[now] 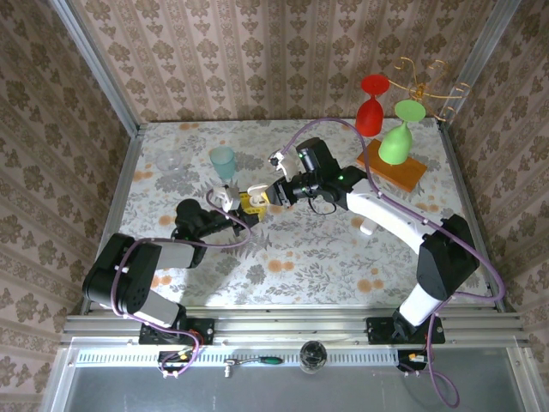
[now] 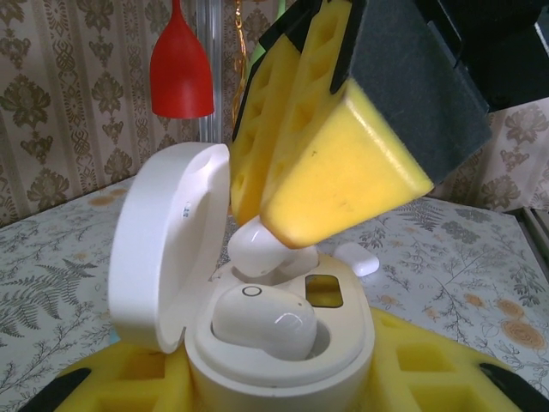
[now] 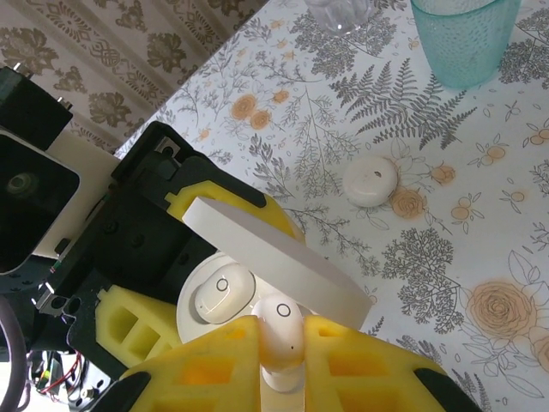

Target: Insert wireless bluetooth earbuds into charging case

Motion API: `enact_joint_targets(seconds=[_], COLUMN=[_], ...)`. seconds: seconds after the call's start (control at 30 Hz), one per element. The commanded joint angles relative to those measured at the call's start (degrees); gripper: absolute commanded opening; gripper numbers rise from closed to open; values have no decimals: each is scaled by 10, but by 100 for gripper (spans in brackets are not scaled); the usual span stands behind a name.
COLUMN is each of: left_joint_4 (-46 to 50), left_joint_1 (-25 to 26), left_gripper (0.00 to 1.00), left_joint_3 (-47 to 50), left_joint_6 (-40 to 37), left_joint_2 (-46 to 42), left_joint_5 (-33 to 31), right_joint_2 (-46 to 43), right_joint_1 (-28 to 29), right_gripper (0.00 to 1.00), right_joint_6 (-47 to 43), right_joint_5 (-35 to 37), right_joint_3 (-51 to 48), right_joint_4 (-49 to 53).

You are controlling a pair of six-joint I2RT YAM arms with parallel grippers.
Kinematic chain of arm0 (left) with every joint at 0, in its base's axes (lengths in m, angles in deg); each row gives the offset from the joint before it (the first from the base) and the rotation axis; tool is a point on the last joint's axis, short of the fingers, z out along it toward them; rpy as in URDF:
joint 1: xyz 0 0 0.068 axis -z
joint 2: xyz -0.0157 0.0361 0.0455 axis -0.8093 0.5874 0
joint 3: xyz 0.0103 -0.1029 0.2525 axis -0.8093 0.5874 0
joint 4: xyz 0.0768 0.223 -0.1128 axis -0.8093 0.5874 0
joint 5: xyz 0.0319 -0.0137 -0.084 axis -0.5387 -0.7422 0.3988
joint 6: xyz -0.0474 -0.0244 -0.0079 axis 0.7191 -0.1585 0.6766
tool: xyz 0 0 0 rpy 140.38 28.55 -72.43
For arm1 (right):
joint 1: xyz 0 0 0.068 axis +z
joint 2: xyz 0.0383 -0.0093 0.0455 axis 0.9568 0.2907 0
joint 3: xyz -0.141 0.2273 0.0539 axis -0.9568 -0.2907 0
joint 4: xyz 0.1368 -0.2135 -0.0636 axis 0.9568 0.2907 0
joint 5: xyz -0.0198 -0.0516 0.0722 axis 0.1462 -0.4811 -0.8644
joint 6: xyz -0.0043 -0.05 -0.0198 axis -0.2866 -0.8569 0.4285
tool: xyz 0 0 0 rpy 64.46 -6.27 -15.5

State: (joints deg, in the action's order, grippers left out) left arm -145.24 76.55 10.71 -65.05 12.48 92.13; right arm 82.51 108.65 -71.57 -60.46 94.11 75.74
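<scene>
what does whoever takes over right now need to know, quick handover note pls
Left hand: shut on the charging case, lid open.
Right hand: shut on the second earbud, its tip at the case's free socket, not yet seated.
Done: the first earbud sits in its socket.
To do: press the second earbud home, release it, then probably close the lid.
Also: a white round piece lies loose on the table.
</scene>
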Motion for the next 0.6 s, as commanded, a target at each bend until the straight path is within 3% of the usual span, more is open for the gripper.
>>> enact_joint_targets(seconds=[0.0, 0.07, 0.33, 0.47, 0.57], left_joint_4=[-18, -18, -17, -17, -17], left_joint_1=[1, 1, -5, -3, 1], left_gripper=[19, 19, 19, 18, 18], left_joint_3=[-17, -16, -9, 1, 9], left_joint_6=[5, 6, -6, -55, -92], left_joint_2=[-16, -18, -23, -22, -22], left_joint_5=[2, -1, -11, -19, -21], right_joint_2=[13, 10, -51, -73, -64], right_joint_1=[5, 5, 0, 0, 0], right_gripper=[17, 19, 43, 52, 54], right_joint_6=[8, 6, -3, -17, -10], right_joint_5=[-8, -2, 27, 19, 27], right_joint_3=[-8, -12, -29, -27, 3], right_joint_4=[-10, -7, 3, 6, 20])
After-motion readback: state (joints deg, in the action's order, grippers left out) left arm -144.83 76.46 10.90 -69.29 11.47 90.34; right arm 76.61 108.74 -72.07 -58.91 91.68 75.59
